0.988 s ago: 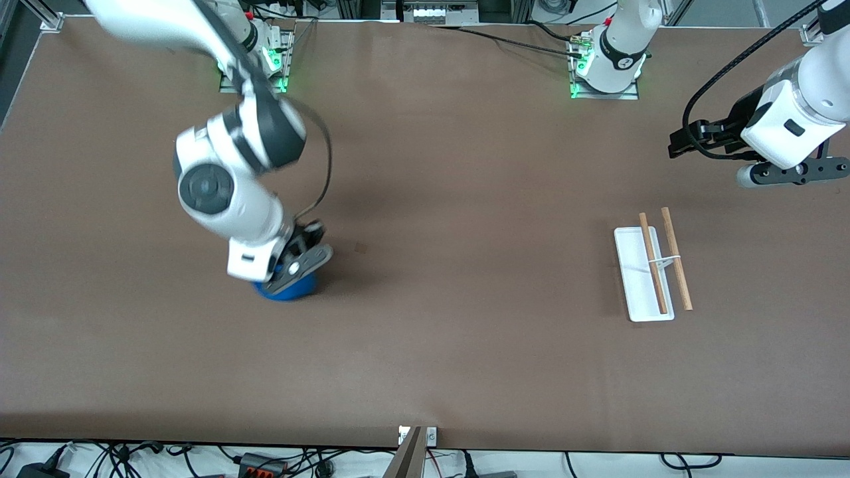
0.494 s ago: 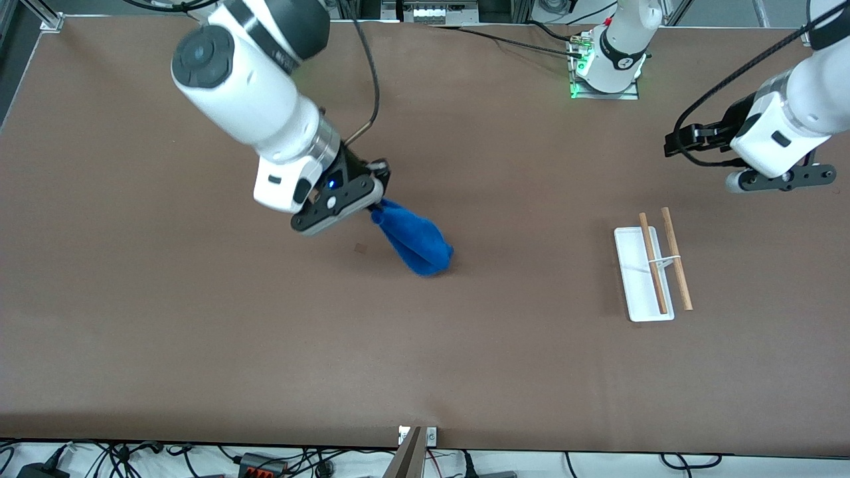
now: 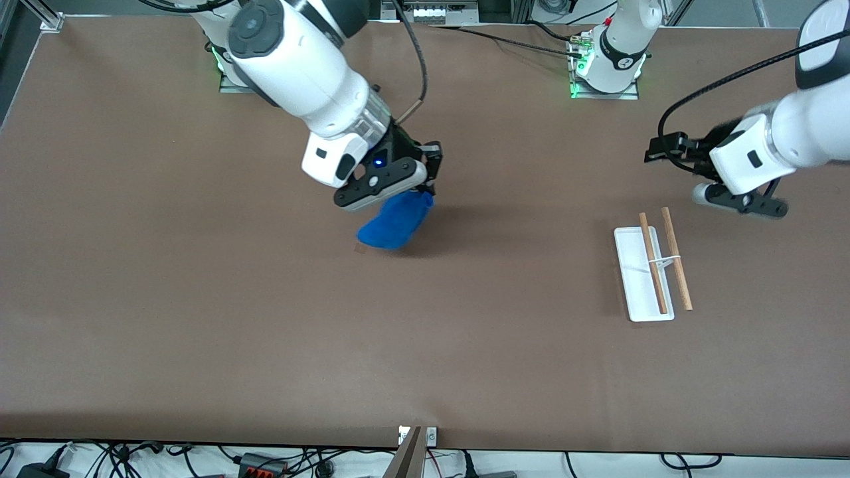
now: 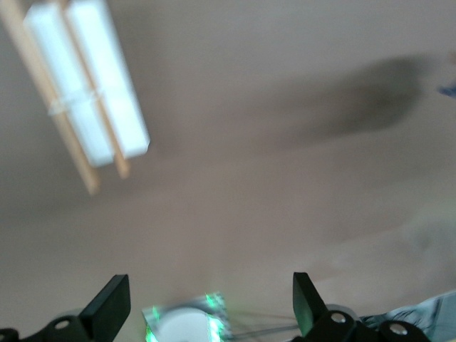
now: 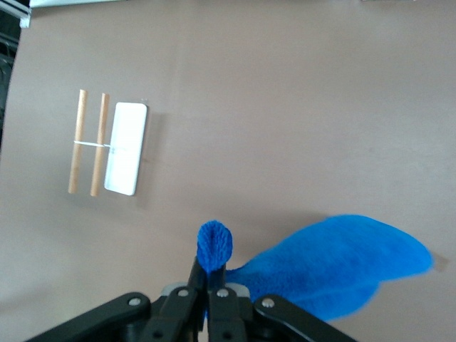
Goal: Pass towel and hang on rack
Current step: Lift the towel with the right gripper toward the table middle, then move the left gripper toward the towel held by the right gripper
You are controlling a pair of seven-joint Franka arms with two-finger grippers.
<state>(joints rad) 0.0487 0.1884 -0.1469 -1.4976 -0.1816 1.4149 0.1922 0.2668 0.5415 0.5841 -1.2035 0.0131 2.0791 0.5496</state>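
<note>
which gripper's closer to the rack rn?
Left. The left gripper hovers open near the rack; the right gripper holds the towel over mid-table.

Even bright light, left wrist blurred

A matte brown table [image 3: 199,345] spreads beneath both the right gripper [image 3: 427,182] and the left gripper [image 3: 664,147]. A small dark square mark [image 3: 360,248] lies on it close to the spot under the right gripper, slightly toward the right arm's end. A thin black cable [image 3: 505,41] crosses the table near the arm bases, well apart from both grippers. At the table edge nearest the front camera, well apart from the right gripper, sits a small silver metal bracket [image 3: 417,437]. Below that edge lie tangled black cords [image 3: 119,458].
</note>
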